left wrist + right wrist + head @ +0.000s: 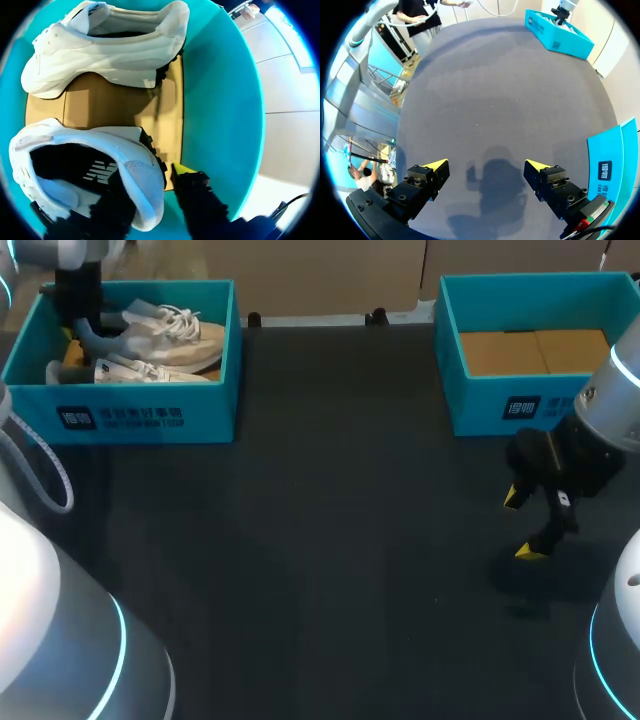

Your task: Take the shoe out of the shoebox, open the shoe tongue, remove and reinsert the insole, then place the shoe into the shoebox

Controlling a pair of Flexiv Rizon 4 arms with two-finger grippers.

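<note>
White shoe [85, 165] heel sitting at my left pincer [150, 187], grip state I cannot tell; needing full release, lifting empty past shoebox [220, 100] wall; right pincer [485, 167] hanging apart

Your left arm [60, 640] and right arm [615, 390] wear smooth silver-white shells, each joint ringed by a thin cyan light band. A pale cable [55, 475] loops off the left arm. Your right gripper [486, 165]: black blocky finger bodies, round socket screws behind each yellow wedge tip, red and green flecks at one finger's base.
</note>
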